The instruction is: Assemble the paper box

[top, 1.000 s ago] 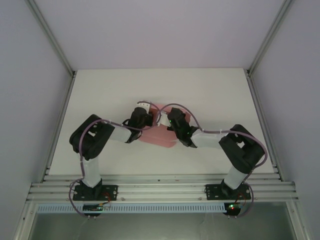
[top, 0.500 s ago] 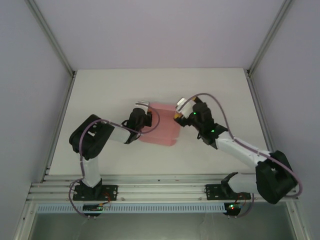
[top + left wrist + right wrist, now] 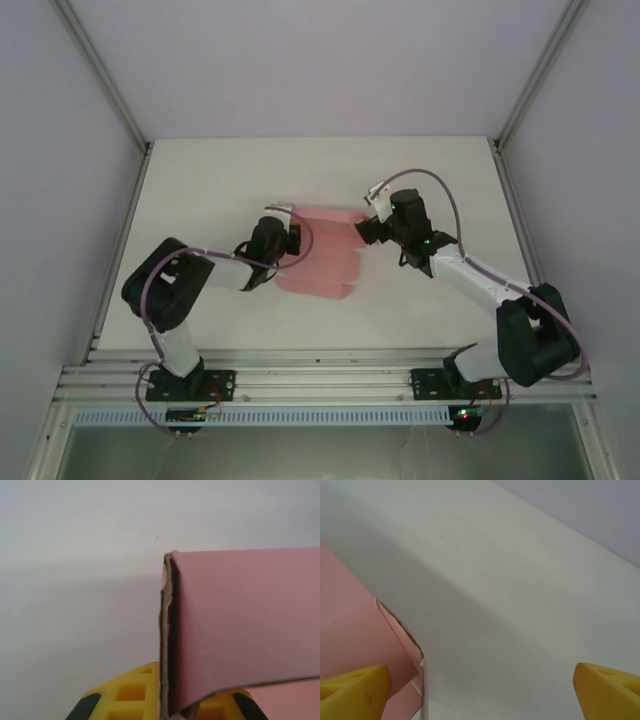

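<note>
Paper box (image 3: 322, 255) edge pinched by left gripper (image 3: 175, 705); right gripper (image 3: 481, 687) spread wide.

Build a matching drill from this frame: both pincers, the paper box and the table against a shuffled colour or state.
Column one:
1. left pincer
2. right pincer
3. paper box
4. table

Column two:
A. white, bare surface
B. open, fingers wide apart
C. pink, lying between the two arms
D. shut on a card edge

Pairs: 1-D, 2-B, 3-C, 4-A
</note>
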Available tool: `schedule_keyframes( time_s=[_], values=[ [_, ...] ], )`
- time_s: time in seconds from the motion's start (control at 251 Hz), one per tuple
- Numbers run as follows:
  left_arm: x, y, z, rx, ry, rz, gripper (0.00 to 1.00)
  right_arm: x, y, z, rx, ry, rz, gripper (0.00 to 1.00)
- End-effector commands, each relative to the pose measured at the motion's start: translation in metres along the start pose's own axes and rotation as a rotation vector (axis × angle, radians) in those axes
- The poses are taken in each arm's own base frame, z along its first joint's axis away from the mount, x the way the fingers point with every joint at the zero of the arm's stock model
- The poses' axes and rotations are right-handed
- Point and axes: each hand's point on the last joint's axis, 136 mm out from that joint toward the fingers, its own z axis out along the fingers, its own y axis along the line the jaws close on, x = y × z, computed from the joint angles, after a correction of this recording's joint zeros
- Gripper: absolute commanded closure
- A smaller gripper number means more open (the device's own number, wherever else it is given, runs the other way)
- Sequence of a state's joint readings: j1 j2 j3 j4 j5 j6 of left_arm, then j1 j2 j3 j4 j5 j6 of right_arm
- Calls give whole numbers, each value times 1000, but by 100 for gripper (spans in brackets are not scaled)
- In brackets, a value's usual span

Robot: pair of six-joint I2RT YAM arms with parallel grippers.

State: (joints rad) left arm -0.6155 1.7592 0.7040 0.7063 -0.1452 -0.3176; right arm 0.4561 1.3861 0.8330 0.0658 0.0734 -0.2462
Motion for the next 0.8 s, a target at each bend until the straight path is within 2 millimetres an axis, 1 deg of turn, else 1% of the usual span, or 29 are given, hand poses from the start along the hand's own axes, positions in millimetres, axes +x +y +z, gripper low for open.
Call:
schedule_keyframes(
  time_s=[0.0,0.072,0.144,0.18,0.275,0.331,0.383,0.439,0.499,0.595,0.682,0.758,0.794],
  values=[
    [-17,-13,-10,66,-33,-48,100,3,28,2,-137,24,4,6],
    [-23,-20,-14,100,-41,-54,100,5,33,4,-157,25,-1,6],
    [-25,-30,-16,150,-34,-36,100,2,35,5,-170,3,2,6],
    [-25,-33,-16,168,-29,-30,100,-4,34,5,-168,-20,6,6],
    [-23,-37,-15,182,-8,-30,100,-21,30,4,-153,-101,94,6],
    [-22,-39,-16,188,-8,-38,100,-36,23,2,-121,-166,143,5],
    [-22,-41,-17,196,-9,-44,100,-43,18,2,-101,-204,187,5],
    [-22,-41,-18,199,-11,-61,100,-47,20,1,-109,-220,210,3],
    [-23,-40,-20,190,-14,-81,100,-46,22,0,-99,-217,219,1],
    [-26,-37,-25,176,-26,-99,100,-35,19,-4,-53,-194,232,1],
    [-29,-32,-29,149,-24,-104,100,-17,13,-14,-5,-148,234,1],
    [-30,-28,-32,123,-19,-105,100,3,12,-26,15,-88,233,1],
    [-30,-27,-34,116,-15,-109,100,12,7,-33,41,-60,236,1]
  ],
)
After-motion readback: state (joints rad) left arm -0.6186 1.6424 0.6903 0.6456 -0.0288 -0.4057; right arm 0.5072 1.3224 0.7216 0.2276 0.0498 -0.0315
